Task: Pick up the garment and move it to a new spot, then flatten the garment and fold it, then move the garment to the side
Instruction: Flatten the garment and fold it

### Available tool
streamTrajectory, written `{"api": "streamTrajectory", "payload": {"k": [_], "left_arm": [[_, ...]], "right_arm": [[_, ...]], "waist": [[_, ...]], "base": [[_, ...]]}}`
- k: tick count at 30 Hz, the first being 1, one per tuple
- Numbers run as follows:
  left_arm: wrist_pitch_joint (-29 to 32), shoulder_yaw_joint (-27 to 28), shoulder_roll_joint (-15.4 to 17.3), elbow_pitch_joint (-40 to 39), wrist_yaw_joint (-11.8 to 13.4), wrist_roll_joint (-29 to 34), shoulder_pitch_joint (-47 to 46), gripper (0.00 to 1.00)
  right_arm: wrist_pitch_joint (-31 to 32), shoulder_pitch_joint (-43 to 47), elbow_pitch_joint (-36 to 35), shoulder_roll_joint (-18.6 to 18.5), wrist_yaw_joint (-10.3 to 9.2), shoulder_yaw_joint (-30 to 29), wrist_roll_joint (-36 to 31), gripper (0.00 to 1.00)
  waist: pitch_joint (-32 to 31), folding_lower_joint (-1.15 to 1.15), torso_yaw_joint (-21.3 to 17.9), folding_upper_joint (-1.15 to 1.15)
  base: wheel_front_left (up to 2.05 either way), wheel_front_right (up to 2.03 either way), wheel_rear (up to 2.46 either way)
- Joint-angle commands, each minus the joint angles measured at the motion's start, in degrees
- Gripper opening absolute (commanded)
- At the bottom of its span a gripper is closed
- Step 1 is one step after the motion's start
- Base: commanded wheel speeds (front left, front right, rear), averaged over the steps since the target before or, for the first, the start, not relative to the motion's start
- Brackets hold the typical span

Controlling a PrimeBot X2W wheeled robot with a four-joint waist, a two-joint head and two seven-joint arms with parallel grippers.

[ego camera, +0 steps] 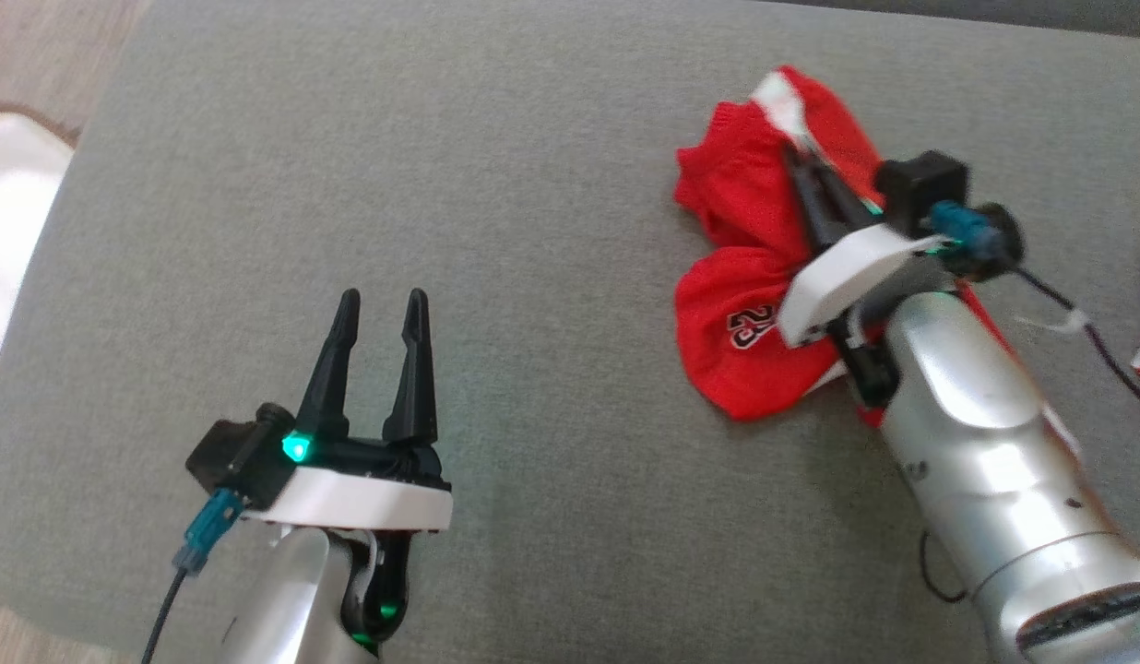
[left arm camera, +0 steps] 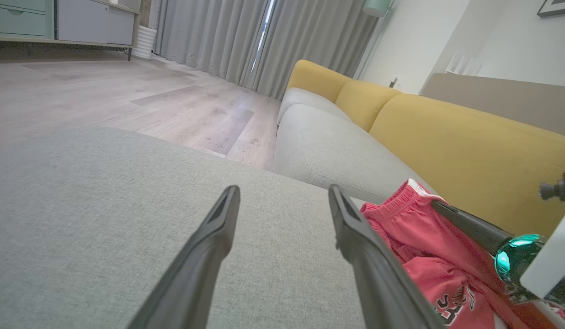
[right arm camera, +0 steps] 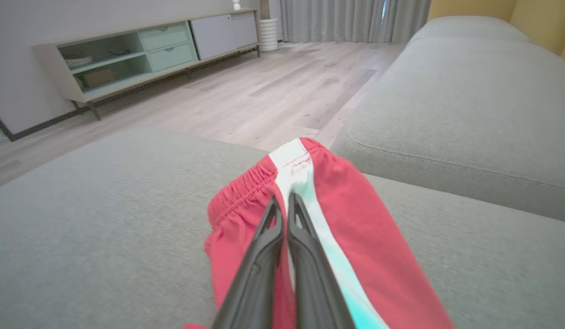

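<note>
Item under inspection: one red garment (ego camera: pixel 745 194), shorts with an elasticated waistband, a white side stripe and a printed number on one leg. It lies crumpled on the grey upholstered seat (ego camera: pixel 533 138), on the right half and towards the far edge, the edge that faces the yellow-backed sofa (left arm camera: pixel 447 137). The right pincer (ego camera: pixel 793 155) is down on the heap, its two dark fingers pressed together and clamped on the cloth at the white stripe, just below the waistband (right arm camera: pixel 284 201); the fabric stands up in a peak around the tips. The left pincer (ego camera: pixel 383 300) hangs over bare upholstery near the front edge on the left half, fingers well apart, holding nothing, clear of the garment (left arm camera: pixel 419 242). A green light shows at its base. Wood floor (right arm camera: pixel 282 87) lies beyond the seat.
</note>
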Motion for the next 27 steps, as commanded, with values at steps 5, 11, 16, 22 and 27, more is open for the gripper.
{"api": "streamTrajectory", "payload": {"k": [5, 11, 16, 22, 27], "left_arm": [[-0.55, 2.53, 0.22, -1.18, 0.34, 0.88, -1.51, 1.00], [-0.55, 2.65, 0.22, -1.09, 0.29, 1.14, -0.91, 1.00], [-0.55, 2.96, 0.22, -1.02, 0.29, 1.31, -0.42, 1.00], [-0.55, 3.82, 0.22, -1.28, 0.27, 1.49, 0.12, 1.00], [-0.55, 4.50, 0.22, -1.64, 0.26, 1.78, 0.37, 1.00]], "right_arm": [[-1.50, 3.33, -8.20, 1.84, -0.04, 12.53, 8.52, 0.00], [0.81, 7.15, -12.98, 1.86, -0.04, 21.74, 14.84, 0.00], [0.83, 7.84, -11.11, 1.86, -0.04, 22.42, 14.91, 0.85], [-1.01, 7.93, -10.26, 1.87, -0.04, 18.89, 13.79, 1.00], [-2.07, 9.74, -11.72, 1.28, -0.04, 15.03, 11.81, 1.00]], "waist": [[-2.07, 0.00, -2.54, 0.00], [-3.44, 0.00, -3.87, 0.00], [-3.97, 0.00, -4.56, 0.00], [-4.74, 0.00, -6.09, 0.00], [-5.44, 0.00, -7.74, 0.00]], "base": [[0.00, 0.00, 0.00], [0.00, 0.00, 0.00], [0.00, 0.00, 0.00], [0.00, 0.00, 0.00], [0.00, 0.00, 0.00]]}}
